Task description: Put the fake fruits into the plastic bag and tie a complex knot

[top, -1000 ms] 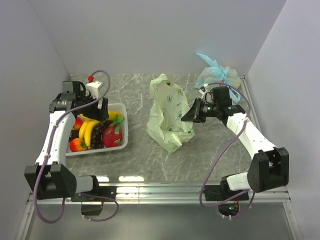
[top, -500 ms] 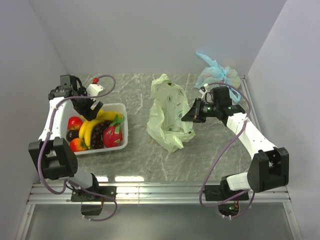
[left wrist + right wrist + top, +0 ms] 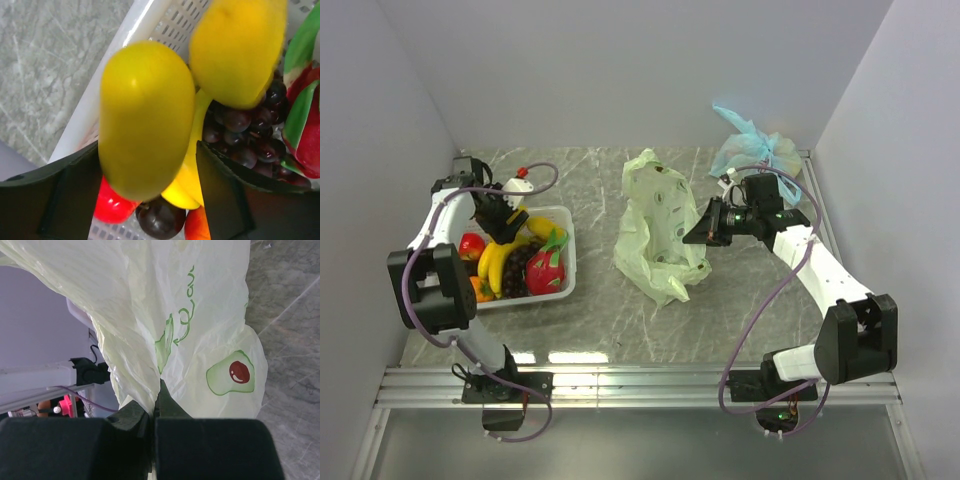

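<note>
The banana (image 3: 147, 125) lies in the basket (image 3: 570, 265). In the left wrist view a yellow mango's long axis runs roughly 12 to 6, between the wide jaws of the left gripper (image 3: 502, 217); no firm grip shows yet. The bag (image 3: 660, 230) stands at 3 o'clock from the basket, one fold pinched by the right gripper (image 3: 155, 390).
</note>
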Tool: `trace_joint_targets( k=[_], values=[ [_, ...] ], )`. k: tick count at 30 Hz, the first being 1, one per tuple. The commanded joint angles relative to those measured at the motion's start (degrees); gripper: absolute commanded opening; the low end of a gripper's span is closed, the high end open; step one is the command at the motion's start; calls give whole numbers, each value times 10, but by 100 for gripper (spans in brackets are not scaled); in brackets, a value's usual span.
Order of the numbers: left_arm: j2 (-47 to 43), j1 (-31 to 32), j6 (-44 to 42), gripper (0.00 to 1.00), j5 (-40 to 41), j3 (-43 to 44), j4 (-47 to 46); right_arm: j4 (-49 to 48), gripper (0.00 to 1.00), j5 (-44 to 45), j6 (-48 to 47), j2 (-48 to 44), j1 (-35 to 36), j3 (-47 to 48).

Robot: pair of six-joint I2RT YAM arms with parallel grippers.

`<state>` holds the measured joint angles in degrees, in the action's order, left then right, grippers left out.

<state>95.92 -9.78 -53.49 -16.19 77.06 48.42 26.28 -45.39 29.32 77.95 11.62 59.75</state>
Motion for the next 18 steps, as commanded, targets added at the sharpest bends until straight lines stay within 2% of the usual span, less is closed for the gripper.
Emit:
trace_joint_targets(
  k=[1, 4, 5, 6, 8, 9, 11, 13, 15, 17, 18],
  values=[
    [6, -1, -12, 74, -40, -10, 8, 0, 0, -9, -8, 0, -3, 23],
    [-2, -2, 4, 57, -56, -16, 11, -4, 0, -10, -6, -1, -2, 19],
    [-7, -2, 10, 44, -58, -14, 11, -4, 0, -11, -6, -1, -2, 18],
    [-11, -2, 31, 38, -60, -10, 11, -4, 0, -11, -6, -2, -2, 19],
    [-24, -7, 63, 24, -86, 17, 34, 0, 0, -11, -10, -3, -2, 21],
    [-29, -12, 73, 20, -96, 47, 45, 0, 0, -11, -10, -4, -2, 22],
    [-51, -14, 98, 13, -129, 85, 74, -4, 0, -14, -7, -4, -2, 22],
    [-67, -13, 114, 12, -213, 156, 142, -9, 0, -17, -2, -3, -2, 20],
    [-98, -2, 154, 13, -290, 189, 163, -13, 0, -21, 1, -3, -1, 18],
    [-129, 57, 209, 13, -304, 213, 154, -18, 0, -25, 8, -5, 0, 15],
    [-139, 111, 225, 13, -312, 217, 147, -20, 0, -29, 10, -5, 0, 13]
  ],
)
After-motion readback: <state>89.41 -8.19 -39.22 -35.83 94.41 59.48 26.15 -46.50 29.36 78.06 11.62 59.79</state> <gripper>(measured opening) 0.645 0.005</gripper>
